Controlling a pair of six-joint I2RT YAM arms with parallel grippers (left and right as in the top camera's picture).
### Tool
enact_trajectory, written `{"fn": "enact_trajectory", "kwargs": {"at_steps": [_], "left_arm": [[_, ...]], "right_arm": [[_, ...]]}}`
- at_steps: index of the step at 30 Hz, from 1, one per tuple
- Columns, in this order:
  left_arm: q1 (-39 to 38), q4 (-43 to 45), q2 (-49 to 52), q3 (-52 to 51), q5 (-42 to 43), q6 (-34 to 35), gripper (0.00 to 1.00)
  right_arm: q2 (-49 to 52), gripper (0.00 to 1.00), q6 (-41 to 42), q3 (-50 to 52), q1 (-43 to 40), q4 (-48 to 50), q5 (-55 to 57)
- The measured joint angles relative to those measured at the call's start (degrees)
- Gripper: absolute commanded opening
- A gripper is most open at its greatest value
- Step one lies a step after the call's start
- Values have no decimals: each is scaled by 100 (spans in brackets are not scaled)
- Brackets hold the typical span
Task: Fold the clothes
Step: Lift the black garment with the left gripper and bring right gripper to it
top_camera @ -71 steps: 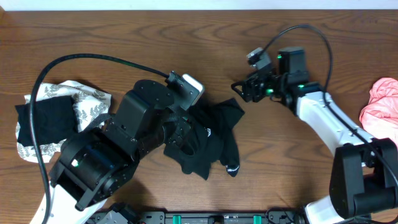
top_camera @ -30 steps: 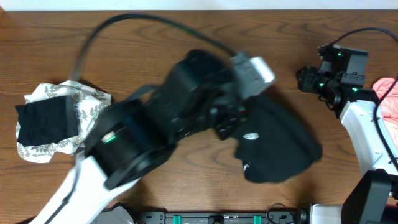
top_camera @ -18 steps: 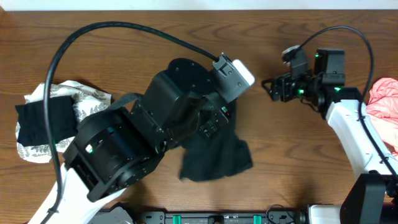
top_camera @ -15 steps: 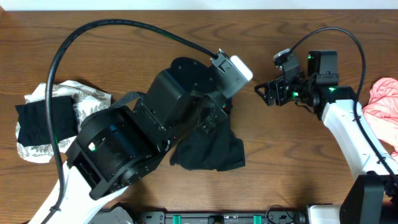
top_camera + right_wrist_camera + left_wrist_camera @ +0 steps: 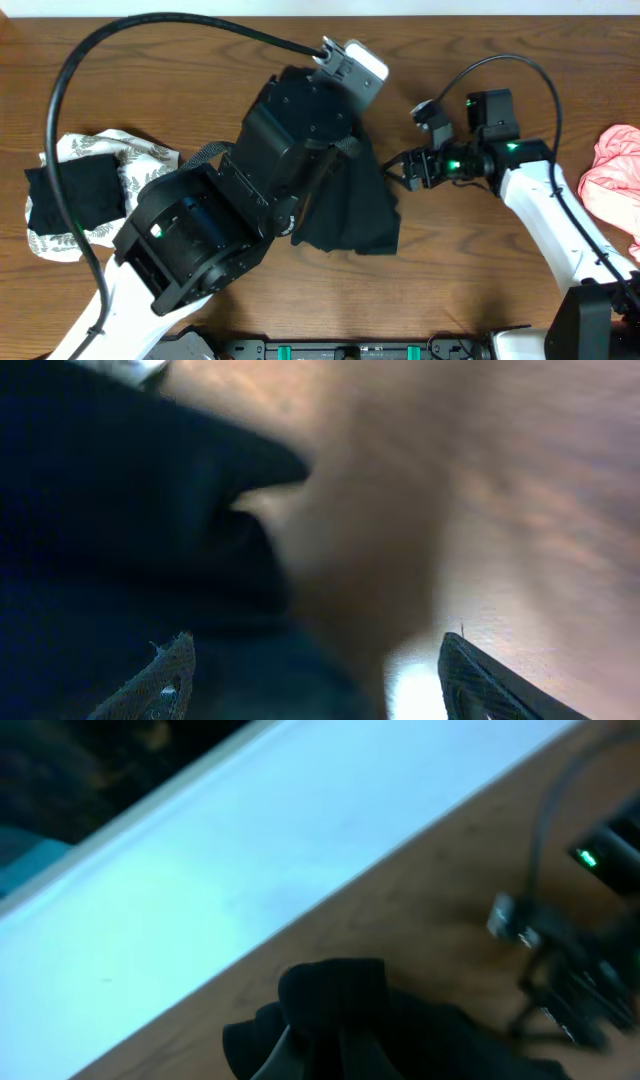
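right end effector (image 5: 396,174) moved in beside black shirt (image 5: 350,215), shirt carried upward

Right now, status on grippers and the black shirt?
Left gripper shut on black shirt. Right gripper open at its right edge. Pink garment, leaf-print pile well apart.

Robotics lab: wooden table (image 5: 450,290), left arm (image 5: 200,250), right arm (image 5: 540,215), black cable (image 5: 150,18).

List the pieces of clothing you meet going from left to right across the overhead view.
white leaf-print cloth → black shirt → pink cloth. The small black piece lying on the leaf-print cloth overlaps it, so it is left out.
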State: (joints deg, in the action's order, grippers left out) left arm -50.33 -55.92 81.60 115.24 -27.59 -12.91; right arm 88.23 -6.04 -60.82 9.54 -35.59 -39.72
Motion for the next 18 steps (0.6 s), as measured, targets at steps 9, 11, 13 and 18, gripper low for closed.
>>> {"fn": "enact_trajectory", "kwargs": {"at_steps": [9,11,13,18], "left_arm": [[704,22,343,0,-376,153,6],[802,22,402,0,-409,175,6],[848,22,435,0,-422,205,6],[857,85,444,0,-409,243,6]], "right_arm": [[-26,74,-173,0,752,44,245],[-98,73,-221,0,772,57,404],[-243,73,-297,0,811,92,531],[-693,73,-540,0,1152,236,706]]}}
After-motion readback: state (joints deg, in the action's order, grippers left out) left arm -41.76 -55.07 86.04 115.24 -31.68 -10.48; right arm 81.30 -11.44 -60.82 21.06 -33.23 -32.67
